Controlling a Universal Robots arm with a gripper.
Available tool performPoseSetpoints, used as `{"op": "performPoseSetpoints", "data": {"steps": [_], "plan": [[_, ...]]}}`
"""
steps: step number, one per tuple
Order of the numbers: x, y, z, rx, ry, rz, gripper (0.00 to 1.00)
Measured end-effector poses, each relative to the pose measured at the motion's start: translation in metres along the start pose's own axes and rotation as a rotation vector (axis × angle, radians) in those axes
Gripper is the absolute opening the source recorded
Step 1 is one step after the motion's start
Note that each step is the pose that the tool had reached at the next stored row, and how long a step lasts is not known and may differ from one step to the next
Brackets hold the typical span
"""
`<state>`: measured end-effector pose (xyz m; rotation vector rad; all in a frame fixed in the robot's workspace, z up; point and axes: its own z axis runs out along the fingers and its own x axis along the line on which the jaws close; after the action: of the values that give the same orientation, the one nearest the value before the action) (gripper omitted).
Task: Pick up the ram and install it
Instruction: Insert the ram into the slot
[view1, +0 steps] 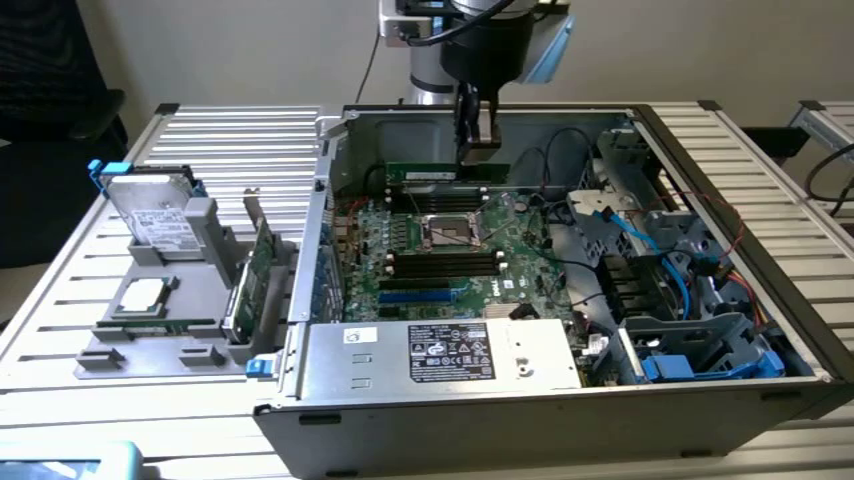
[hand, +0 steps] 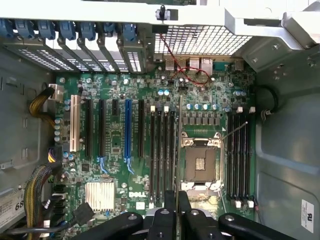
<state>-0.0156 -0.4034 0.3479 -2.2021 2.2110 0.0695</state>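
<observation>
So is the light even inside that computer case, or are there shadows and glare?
Exterior view: soft, even room light, with the case interior shaded around the ram. Wrist view: the motherboard is evenly lit, but the metal grille glares nearly white.

Silver arm (view1: 430, 70), black pincer (view1: 477, 140).
Black wrist housing (view1: 491, 45), light-blue joint cap (view1: 550, 55), black cable (view1: 424, 35); glossy pincer links (hand: 115, 225), round pivots.

An open computer case (view1: 534, 420) lies on the slatted worktop (view1: 227, 130), its motherboard (view1: 514, 235) exposed around a CPU socket (view1: 451, 232). A labelled power supply (view1: 441, 352) sits along the near wall. At the exterior view's left, a grey holder (view1: 154, 350) carries a hard drive (view1: 154, 212), a processor (view1: 144, 293) and an upright expansion card (view1: 254, 275).
</observation>
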Motion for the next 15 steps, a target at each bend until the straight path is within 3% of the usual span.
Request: {"op": "performPoseSetpoints", "data": {"steps": [9,15], "plan": [[0.0006,-0.0011,0.0065,-0.0004,0.0165,-0.010,0.14],[0.0010,-0.0011,0.0106,-0.0005,0.0177,-0.011,0.14]]}}
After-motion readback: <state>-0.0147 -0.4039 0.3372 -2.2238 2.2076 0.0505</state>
